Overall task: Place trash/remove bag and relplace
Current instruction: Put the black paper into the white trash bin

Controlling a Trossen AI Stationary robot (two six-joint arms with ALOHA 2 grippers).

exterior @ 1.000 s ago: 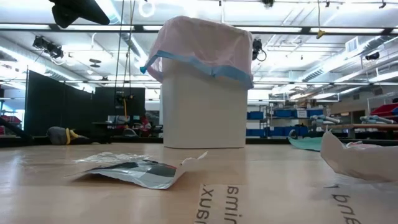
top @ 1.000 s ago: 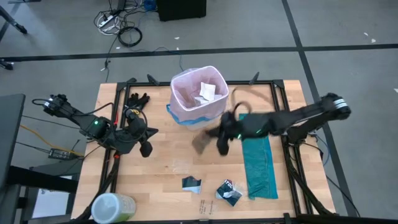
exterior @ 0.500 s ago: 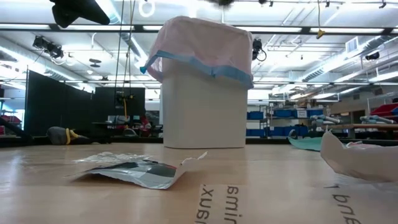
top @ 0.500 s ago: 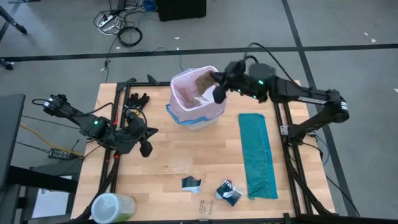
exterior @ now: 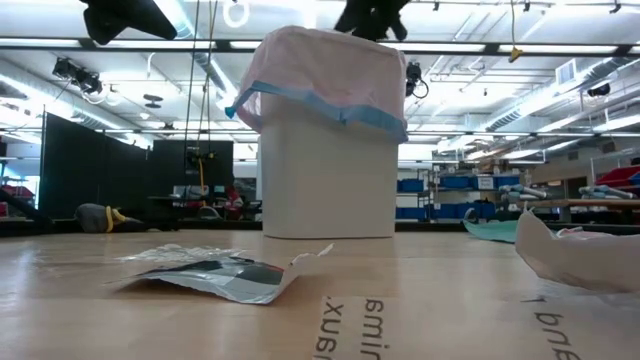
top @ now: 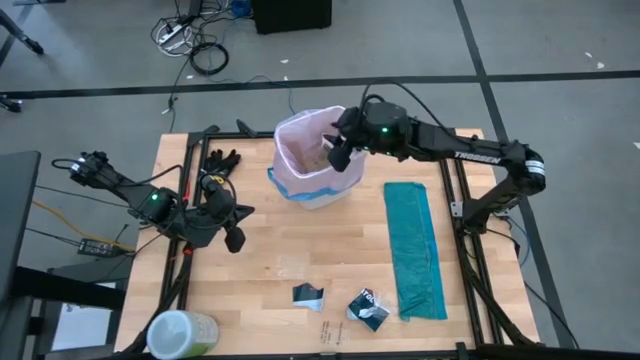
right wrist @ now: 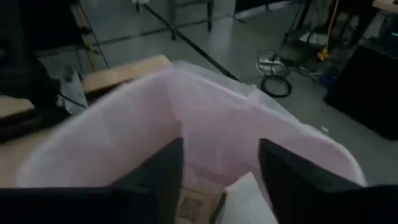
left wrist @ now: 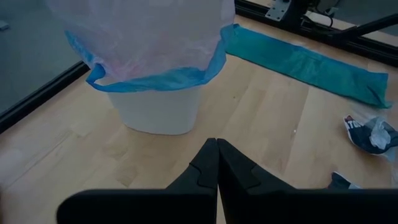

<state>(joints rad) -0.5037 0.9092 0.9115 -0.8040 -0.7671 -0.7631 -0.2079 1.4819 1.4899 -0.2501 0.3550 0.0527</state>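
A white bin lined with the pale pink bag (top: 296,150), blue band at its rim (left wrist: 155,81), stands at the table's far middle. My right gripper (top: 338,150) hangs open over the bin's mouth, fingers apart above the trash inside (right wrist: 221,180): a brown cardboard scrap (right wrist: 194,208) and white paper (right wrist: 245,193). In the low view it shows just above the bin's rim (exterior: 370,15). Two black-and-white packets (top: 308,295) (top: 368,308) lie near the front edge. My left gripper (top: 235,240) is shut and empty at the left (left wrist: 216,142).
A folded teal-green bag (top: 415,250) lies lengthwise along the right side. A green-lidded container (top: 180,333) stands at the near left corner, and a black glove (top: 222,160) lies at the far left. Bare wood (top: 300,240) shows between bin and packets.
My right gripper has swung up from the table's middle toward the far edge with a brown cardboard scrap, come over the bin's mouth and let the scrap go. The scrap now lies inside the bag.
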